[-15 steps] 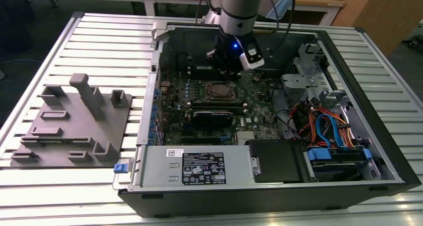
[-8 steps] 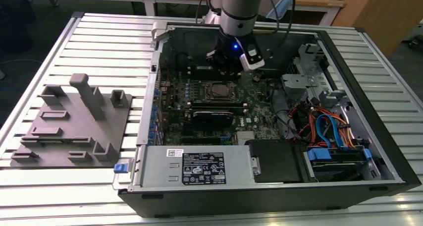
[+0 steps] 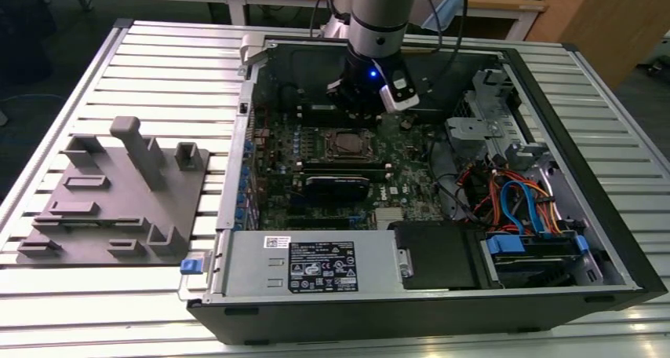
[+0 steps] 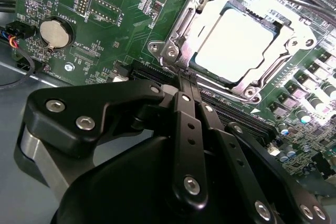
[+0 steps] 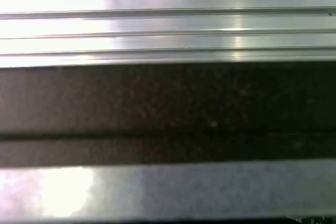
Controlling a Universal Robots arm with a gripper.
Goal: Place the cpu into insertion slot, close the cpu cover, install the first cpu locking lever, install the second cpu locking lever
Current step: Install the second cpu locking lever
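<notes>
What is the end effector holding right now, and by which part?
Nothing that can be seen. In the second wrist view the end effector has its fingers closed together, empty, at the edge of the cpu cover, with the cpu seated beneath it.

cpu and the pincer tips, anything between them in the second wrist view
Only the silver edge of the cpu cover and its socket frame lie between the pincer and the cpu, in the second wrist view; the pincer holds nothing.

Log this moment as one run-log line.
gripper: shut, empty, at socket edge | cpu: seated in insertion slot | cpu cover: closed over cpu | arm: inside computer case
</notes>
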